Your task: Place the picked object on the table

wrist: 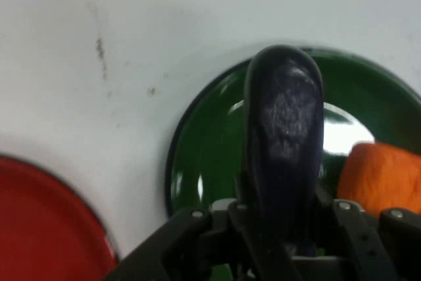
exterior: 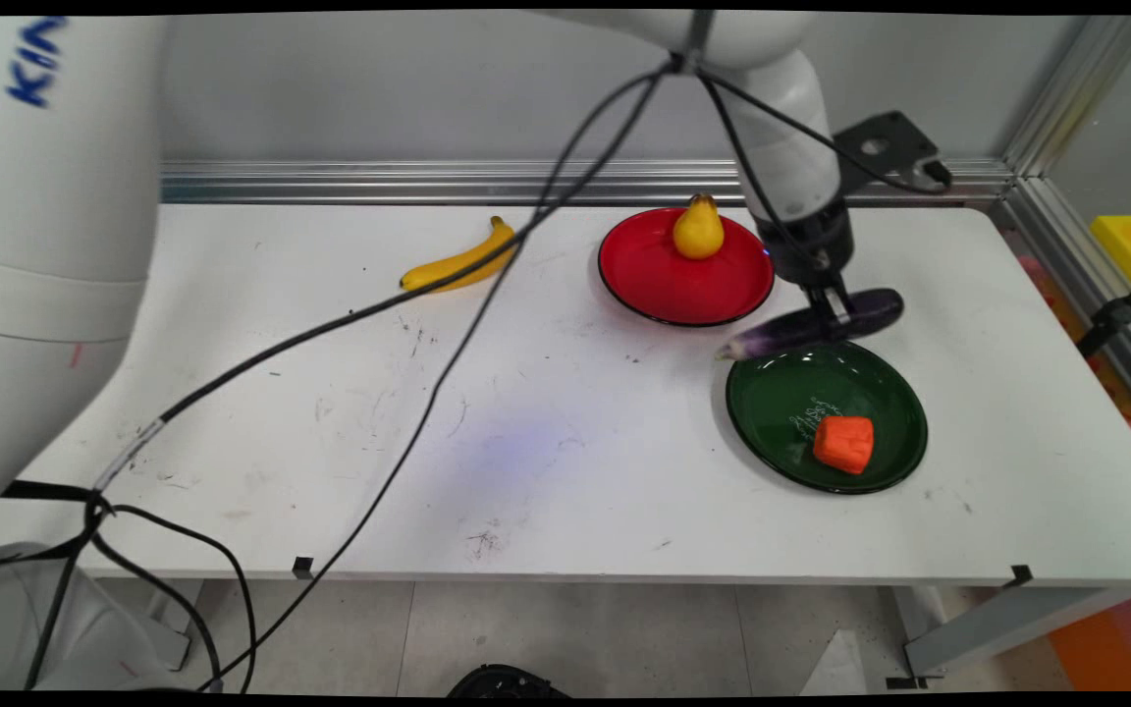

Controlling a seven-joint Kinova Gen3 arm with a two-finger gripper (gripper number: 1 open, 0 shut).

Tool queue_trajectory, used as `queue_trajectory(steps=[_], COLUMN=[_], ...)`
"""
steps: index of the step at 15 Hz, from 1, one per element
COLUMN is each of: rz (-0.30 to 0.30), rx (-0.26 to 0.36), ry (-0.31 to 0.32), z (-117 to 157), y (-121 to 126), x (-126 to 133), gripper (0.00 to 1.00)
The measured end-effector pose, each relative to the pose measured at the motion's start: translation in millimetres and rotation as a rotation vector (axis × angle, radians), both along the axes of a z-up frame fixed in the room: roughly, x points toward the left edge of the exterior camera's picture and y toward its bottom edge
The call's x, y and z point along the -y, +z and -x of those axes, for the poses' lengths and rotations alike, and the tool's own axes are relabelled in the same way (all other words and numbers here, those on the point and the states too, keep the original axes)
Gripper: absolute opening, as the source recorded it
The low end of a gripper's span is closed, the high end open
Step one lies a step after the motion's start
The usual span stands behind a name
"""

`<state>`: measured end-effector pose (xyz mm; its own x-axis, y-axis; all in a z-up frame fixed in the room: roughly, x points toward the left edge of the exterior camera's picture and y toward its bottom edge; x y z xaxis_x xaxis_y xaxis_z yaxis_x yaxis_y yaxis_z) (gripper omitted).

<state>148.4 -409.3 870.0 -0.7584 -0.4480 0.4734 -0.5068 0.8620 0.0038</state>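
Gripper [exterior: 833, 312] clamped on eggplant [exterior: 811, 325], fingers pinching its middle. Jaws closed down to the eggplant's width. Eggplant is purple, held roughly level, pale end toward picture-left, dark end toward the right. In hand view eggplant [wrist: 284, 143] sticks out from between the fingers and hangs over the green plate [wrist: 204, 169].

Green plate [exterior: 772, 393] sits on the table just below the gripper in main view; eggplant hangs over its far rim, above it, contact not clear. Orange block [exterior: 844, 443] lies in the near-right part of the green plate; in hand view the block [wrist: 380, 179] is just right of the eggplant, apart from it.

Red plate [exterior: 664, 280] is just beside the eggplant's pale end, up-left of the green plate, rims near each other but apart. Pear [exterior: 698, 229] stands upright on the red plate's far side. Red plate [wrist: 46, 228] shows at hand view's lower left.

Banana [exterior: 460, 258] lies on the table left of the red plate, well apart from the gripper, partly crossed by black cables [exterior: 448, 363].

Table [exterior: 330, 442] is white, scuffed, with dark marks; left and near-centre areas bare. Aluminium rail [exterior: 350, 182] along the back edge under a grey wall, another rail down the right side. Green plate is near the right half's middle, with bare table between it and the near and right edges.
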Motion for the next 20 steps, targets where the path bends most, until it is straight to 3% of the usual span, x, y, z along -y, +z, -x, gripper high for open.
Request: queue_trajectory(steps=[5, 10, 15, 20], rz=[0.001, -0.007, -0.015, -0.015], rx=[0.053, 0.102, 0.133, 0.148], ry=[-0.022, -0.043, -0.063, -0.085], z=[-47.6, -94.9, -125.4, -135.2], y=[21.8, 27.3, 17.3, -6.3], x=[-17.8, -33.9, -45.8, -47.3], gripper=[0.0, 0.0, 0.0, 0.0])
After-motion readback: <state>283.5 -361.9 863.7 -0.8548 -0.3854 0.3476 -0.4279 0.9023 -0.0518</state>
